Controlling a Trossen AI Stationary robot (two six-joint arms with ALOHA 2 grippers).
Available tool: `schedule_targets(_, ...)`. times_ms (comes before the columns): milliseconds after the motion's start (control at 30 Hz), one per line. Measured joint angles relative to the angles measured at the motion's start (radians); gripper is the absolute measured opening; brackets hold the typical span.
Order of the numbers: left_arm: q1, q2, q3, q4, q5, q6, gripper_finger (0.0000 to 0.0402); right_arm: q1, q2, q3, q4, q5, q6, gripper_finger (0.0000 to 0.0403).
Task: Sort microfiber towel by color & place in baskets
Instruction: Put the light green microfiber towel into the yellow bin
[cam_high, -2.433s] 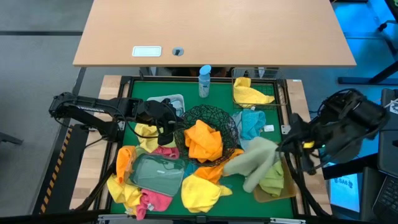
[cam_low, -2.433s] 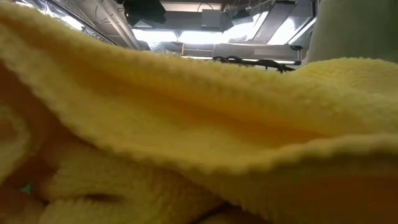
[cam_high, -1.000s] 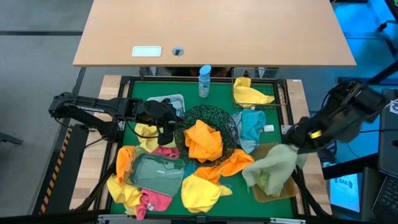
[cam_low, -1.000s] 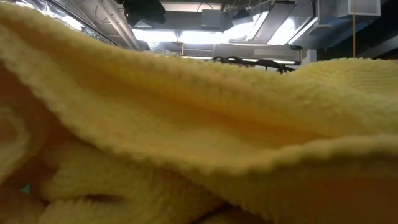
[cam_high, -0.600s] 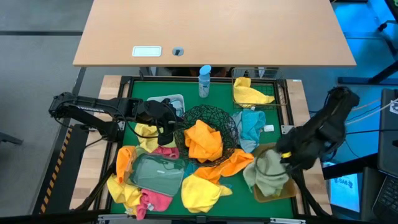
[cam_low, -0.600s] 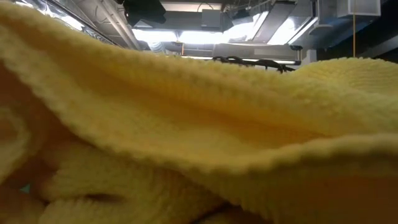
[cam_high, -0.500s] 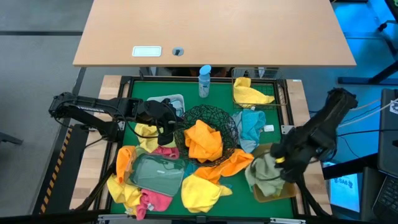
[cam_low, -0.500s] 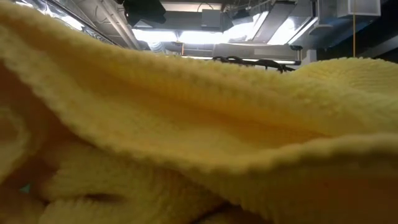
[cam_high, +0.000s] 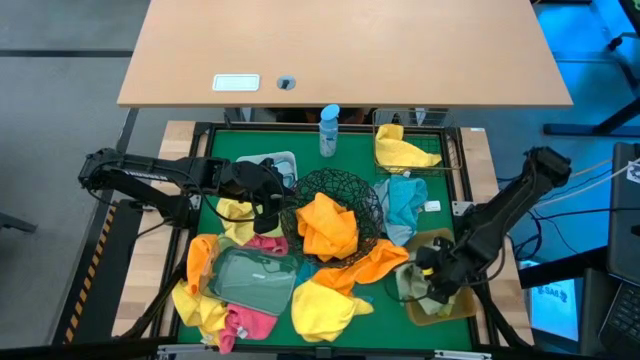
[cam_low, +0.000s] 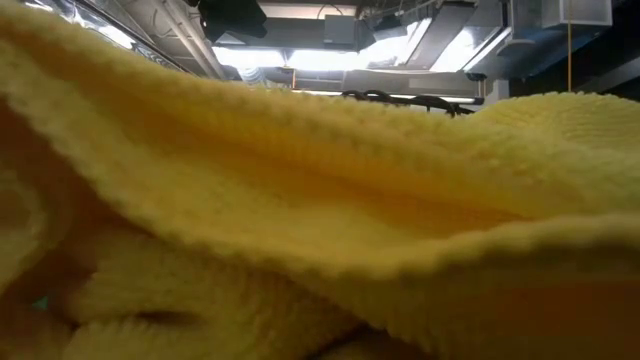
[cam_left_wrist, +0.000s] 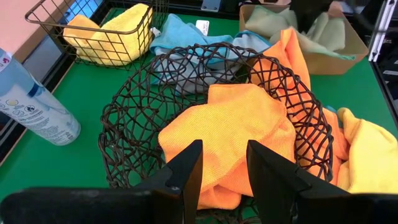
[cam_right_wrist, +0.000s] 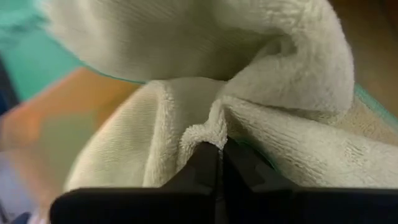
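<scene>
soft, light, limp pale green towel (cam_high: 418, 285), bunched down into the tan rectangular bin (cam_high: 452, 311) at the near right of the green table (cam_high: 350, 150). no stiffness to push against, likely to drape and cling to whatever pinches it, so best taken by a raised fold or a free corner, not by the flat middle. nothing fragile here, only the risk of dragging a neighbouring cloth along.

right gripper (cam_high: 432, 282) lowered into that bin, arm reaching in from the far right and angled steeply down, fingers (cam_right_wrist: 208, 158) pressed together on a ridge of the green pile in the right wrist view. towel looks delivered but not let go; release seems the step in hand.

left gripper (cam_high: 268, 205) hovering just left of the round black wire-mesh bowl (cam_high: 345, 188), fingers (cam_left_wrist: 186, 171) apart with nothing between them, arm stretched in low from the left. orange towel (cam_high: 328, 225) heaped in that bowl, equally soft. yellow towel (cam_high: 402, 150) lying in the square wire basket (cam_high: 447, 150) at the far right, blue towel (cam_high: 405, 200) loose between basket and bin. low view blocked by yellow cloth.
</scene>
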Motion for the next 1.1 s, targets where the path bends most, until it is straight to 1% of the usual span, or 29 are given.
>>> schedule_targets(233,0.000,0.000,0.000,0.000,0.000,0.000,0.0118,0.000,0.050,-0.017,0.003,0.000,-0.003,0.0012)
schedule_targets(300,0.000,0.000,0.000,0.000,0.000,0.000,0.0118,0.000,0.052,-0.017,0.006,0.000,0.001,0.0018)
schedule_targets(400,0.000,0.000,0.000,0.000,0.000,0.000,0.0118,0.000,0.052,-0.017,0.007,-0.002,0.020,0.0045)
schedule_targets(533,0.000,0.000,0.000,0.000,0.000,0.000,0.0118,0.000,0.052,-0.017,0.007,-0.006,0.020,0.0104)
schedule_targets(600,0.000,0.000,0.000,0.000,0.000,0.000,0.0118,-0.001,0.052,-0.013,-0.005,-0.029,0.003,0.0130)
schedule_targets(633,0.000,0.000,0.000,0.000,0.000,0.000,0.0118,-0.001,0.052,-0.007,-0.019,-0.045,-0.010,0.0139)
schedule_targets(700,0.000,0.000,0.000,0.000,0.000,0.000,0.0118,-0.001,0.051,0.017,-0.067,-0.056,0.013,0.0151)
schedule_targets(933,0.000,0.000,0.000,0.000,0.000,0.000,0.0118,-0.001,0.050,0.162,-0.288,-0.040,0.008,0.0158)
schedule_targets(1033,0.000,0.000,0.000,0.000,0.000,0.000,0.0118,0.000,0.050,0.220,-0.323,-0.024,-0.014,0.0158)
schedule_targets(1100,0.000,0.000,0.000,0.000,0.000,0.000,0.0118,0.000,0.049,0.253,-0.322,0.011,-0.030,0.0158)
